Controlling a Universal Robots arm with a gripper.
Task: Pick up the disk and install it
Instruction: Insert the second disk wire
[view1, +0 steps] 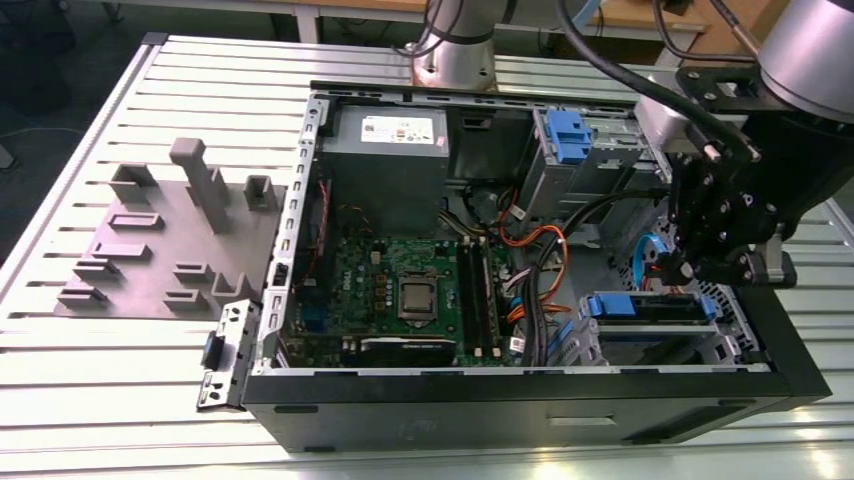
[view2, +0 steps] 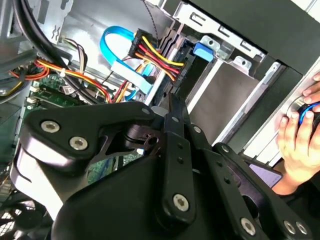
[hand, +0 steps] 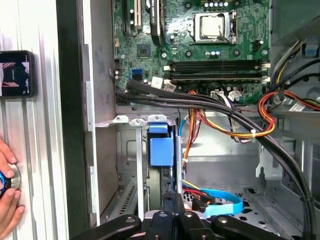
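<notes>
- In the exterior view, one open black tower computer case (view1: 534, 415) lay on its side on a ribbed aluminium table (view1: 80, 390). Inside it were a green motherboard (view1: 400, 290), a grey boxy power supply (view1: 387, 135) and a bundle of orange and black cables (view1: 534, 270). Two blue plastic carriers showed. One was an upper carrier (view1: 567, 135) in the far bay. The other belonged to the disk (view1: 647, 308), which sat in the near drive cage at the exterior view's right. The black gripper (view1: 687, 270) hung just above that cage. A grey moulded fixture plate (view1: 160, 240) lay beside the case.
- The second wrist view added a person's hand (view2: 297, 135) resting outside the case wall. The gripper (view2: 172, 102), with bolted black linkages, pointed toward a flat blue ribbon cable (view2: 117, 40); its jaws stood drawn together. I could not tell whether anything thin was nipped between them.
- The first wrist view showed one phone (hand: 17, 73) on the table, the hand (hand: 7, 200), one square metal processor socket (hand: 212, 26), and the disk (hand: 161, 150) as a blue block just past the gripper (hand: 173, 197).
</notes>
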